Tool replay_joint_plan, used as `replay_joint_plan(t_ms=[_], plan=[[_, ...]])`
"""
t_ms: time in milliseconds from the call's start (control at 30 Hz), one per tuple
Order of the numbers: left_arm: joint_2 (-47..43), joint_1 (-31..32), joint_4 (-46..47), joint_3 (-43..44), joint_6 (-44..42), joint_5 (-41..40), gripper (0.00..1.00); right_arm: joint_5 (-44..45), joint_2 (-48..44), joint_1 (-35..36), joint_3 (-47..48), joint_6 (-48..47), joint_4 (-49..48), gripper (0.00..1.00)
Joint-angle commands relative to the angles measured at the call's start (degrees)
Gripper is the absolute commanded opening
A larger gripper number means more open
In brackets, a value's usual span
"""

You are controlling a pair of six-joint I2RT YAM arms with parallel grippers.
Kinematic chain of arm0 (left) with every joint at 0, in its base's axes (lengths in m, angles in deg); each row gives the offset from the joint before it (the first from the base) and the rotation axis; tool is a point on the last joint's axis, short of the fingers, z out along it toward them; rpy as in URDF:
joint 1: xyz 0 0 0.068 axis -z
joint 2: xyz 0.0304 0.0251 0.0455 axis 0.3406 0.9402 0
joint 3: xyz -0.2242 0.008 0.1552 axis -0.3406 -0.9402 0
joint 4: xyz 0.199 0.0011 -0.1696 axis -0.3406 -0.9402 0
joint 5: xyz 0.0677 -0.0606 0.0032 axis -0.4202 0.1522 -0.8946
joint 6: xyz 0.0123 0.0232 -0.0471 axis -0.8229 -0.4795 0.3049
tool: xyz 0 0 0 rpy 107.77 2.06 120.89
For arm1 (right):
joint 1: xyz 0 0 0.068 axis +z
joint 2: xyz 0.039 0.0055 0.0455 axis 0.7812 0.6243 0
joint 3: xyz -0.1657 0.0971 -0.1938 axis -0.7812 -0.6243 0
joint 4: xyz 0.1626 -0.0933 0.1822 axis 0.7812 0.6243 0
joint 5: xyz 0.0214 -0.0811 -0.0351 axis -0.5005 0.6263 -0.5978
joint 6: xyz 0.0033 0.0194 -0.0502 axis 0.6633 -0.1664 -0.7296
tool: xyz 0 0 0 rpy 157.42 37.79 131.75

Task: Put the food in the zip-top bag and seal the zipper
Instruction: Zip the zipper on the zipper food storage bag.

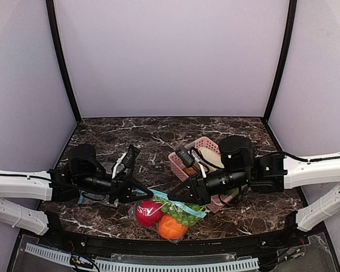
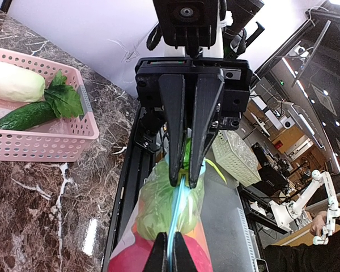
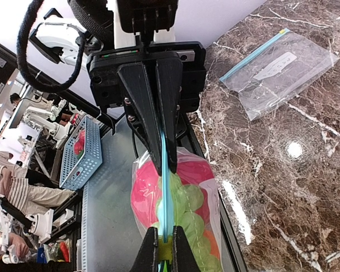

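Note:
The zip-top bag [image 1: 165,218] hangs between my two grippers at the table's near edge. It holds a red fruit [image 1: 148,212], a green grape bunch [image 1: 183,215] and an orange fruit [image 1: 170,227]. The light blue zipper [image 1: 184,203] runs along its top. My left gripper [image 1: 139,196] is shut on the zipper's left end; in the left wrist view [image 2: 169,256] the strip [image 2: 179,212] passes between its fingers. My right gripper [image 1: 174,196] is shut near the middle, and the right wrist view [image 3: 165,250] shows the zipper [image 3: 164,195] pinched there.
A pink slatted basket [image 1: 175,160] with a white radish [image 2: 14,81], cucumber [image 2: 25,115] and leaf stands behind the right gripper. A second empty clear bag [image 3: 279,65] lies flat on the marble. The table's black front rail [image 1: 158,243] is right under the hanging bag.

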Motion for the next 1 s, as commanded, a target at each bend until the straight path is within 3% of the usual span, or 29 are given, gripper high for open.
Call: replay_joint_plan(t_ms=[0, 167, 233, 267, 300, 333, 400, 533, 733, 967], plan=[[-3.3, -5.4, -8.9, -2.8, -1.1, -1.9, 0.01, -5.9, -5.4, 0.0, -2.5, 0.5, 15.0, 0.00], [-1.5, -5.2, -5.9, -0.6, 0.3, 3.8, 0.04, -5.7, -4.8, 0.1, -0.7, 0.1, 14.0, 0.00], [-0.7, -4.9, -7.4, 1.5, 0.0, 6.0, 0.28, -6.4, -3.9, 0.3, 0.6, -0.5, 12.9, 0.00], [-0.5, -4.6, -8.6, 2.5, -1.4, 6.2, 0.48, -6.6, -3.5, 0.3, 1.3, -1.0, 12.9, 0.00], [-0.3, -4.0, -11.8, 4.5, -2.4, 6.0, 0.58, -6.8, -2.9, 0.4, 1.8, -1.4, 12.9, 0.00], [-0.2, -3.7, -13.3, 5.5, -4.4, 5.8, 0.76, -7.0, -2.3, 0.4, 2.3, -1.9, 12.9, 0.00], [0.3, -2.8, -17.3, 8.1, -7.1, 5.1, 0.88, -7.5, -1.7, 0.3, 2.6, -2.2, 12.4, 0.00], [2.6, -0.4, -17.3, 10.1, -8.2, 3.6, 0.98, -7.5, -1.8, 0.3, 3.1, -2.2, 10.9, 0.00], [9.4, 8.2, -14.3, 12.4, -9.2, 0.2, 0.99, -6.2, -2.4, 0.1, 4.0, -2.1, 9.9, 0.00], [14.7, 11.3, -7.8, 12.5, -6.9, -0.1, 0.98, -6.4, -2.6, -0.2, 4.5, -2.4, 8.6, 0.00]])
